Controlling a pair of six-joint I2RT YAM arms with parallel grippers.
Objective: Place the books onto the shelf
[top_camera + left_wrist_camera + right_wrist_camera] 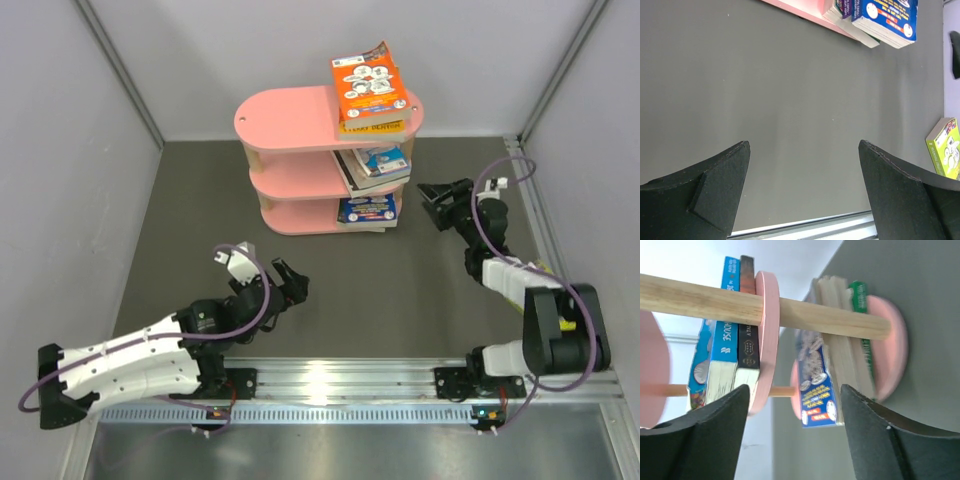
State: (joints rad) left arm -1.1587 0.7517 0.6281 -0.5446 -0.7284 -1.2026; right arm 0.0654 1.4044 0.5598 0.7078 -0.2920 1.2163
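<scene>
Nearest me is the ribbed aluminium rail carrying both arm bases. In front of the shelf and toward its left end, my left gripper hangs released over the bare matte-grey desk, with nothing between its black fingers. Just right of the shelf, the right gripper faces the lower tiers with its jaws apart and empty. A pale wooden dowel crosses its view of the books.

The shelf is three pink stadium-shaped boards, and its books all sit at the right end. An orange book lies on a yellow-spined book on top. There is a middle stack, and a blue-covered book on the bottom board. A lime book lies on the desk well apart from the shelf (all lettering is too small for me to read).
</scene>
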